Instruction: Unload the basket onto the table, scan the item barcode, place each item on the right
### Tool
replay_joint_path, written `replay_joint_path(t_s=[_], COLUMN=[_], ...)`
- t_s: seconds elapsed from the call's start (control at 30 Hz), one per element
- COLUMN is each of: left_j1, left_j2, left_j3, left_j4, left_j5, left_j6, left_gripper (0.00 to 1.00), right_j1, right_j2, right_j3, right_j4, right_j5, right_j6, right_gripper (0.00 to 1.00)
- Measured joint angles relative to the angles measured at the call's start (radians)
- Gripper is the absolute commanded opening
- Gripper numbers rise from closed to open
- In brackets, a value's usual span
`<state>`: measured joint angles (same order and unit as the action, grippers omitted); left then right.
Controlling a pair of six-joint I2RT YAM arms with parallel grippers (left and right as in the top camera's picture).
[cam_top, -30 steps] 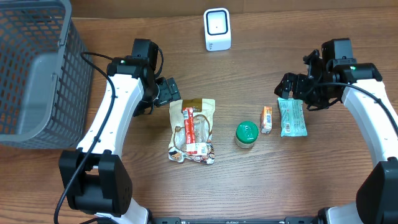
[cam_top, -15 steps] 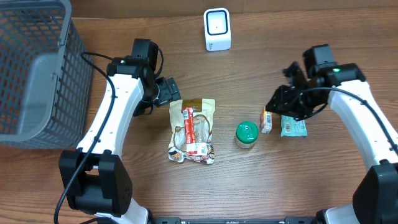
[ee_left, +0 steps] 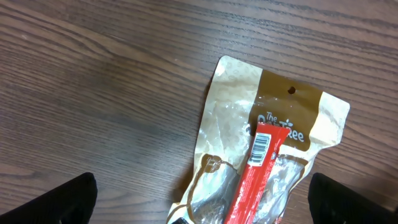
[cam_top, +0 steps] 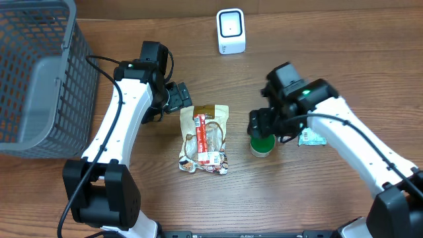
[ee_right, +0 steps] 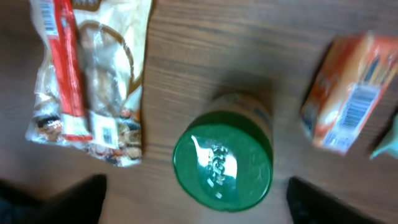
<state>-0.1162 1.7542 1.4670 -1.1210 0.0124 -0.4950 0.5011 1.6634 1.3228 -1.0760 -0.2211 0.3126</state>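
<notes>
Right wrist view: jar (ee_right: 222, 160) stands upright on counter (ee_right: 217, 50), green lid up, directly below right end effector (ee_right: 196, 190) and in line with its widely parted, empty fingers. Jar's axis is vertical, so a straight descent with a side grip looks apt. Right arm is the nearer one. Left end effector (ee_left: 199, 199), also wide and empty, hangs over pouch (ee_left: 267, 155). Scanner (cam_top: 230, 30) sits well apart, at far edge.

The left white-shelled arm (cam_top: 121, 119) and right white-shelled arm (cam_top: 360, 142) have black cylindrical joints (cam_top: 153, 56), thin black cables (cam_top: 99, 61), green status lights (cam_top: 130, 64) and black end effectors (cam_top: 180, 98); black bases (cam_top: 102, 195) sit along the six o'clock edge.
</notes>
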Motion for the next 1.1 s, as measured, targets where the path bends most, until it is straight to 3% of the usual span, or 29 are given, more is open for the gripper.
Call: replay_joint_path(t_s=[0.27,1.1], left_j1=[0.0,0.0], left_j2=[0.0,0.0], left_j3=[0.0,0.0], left_j4=[0.0,0.0], left_j5=[0.003,0.003], left_j6=[0.0,0.0], left_gripper=[1.0,1.0], right_j1=[0.063,0.058], right_j2=[0.0,0.0], right_j3=[0.0,-0.053], right_j4=[0.017,0.194], right_j5=[0.151,0.248], right_j6=[0.043,0.054], right_gripper=[1.0,1.0])
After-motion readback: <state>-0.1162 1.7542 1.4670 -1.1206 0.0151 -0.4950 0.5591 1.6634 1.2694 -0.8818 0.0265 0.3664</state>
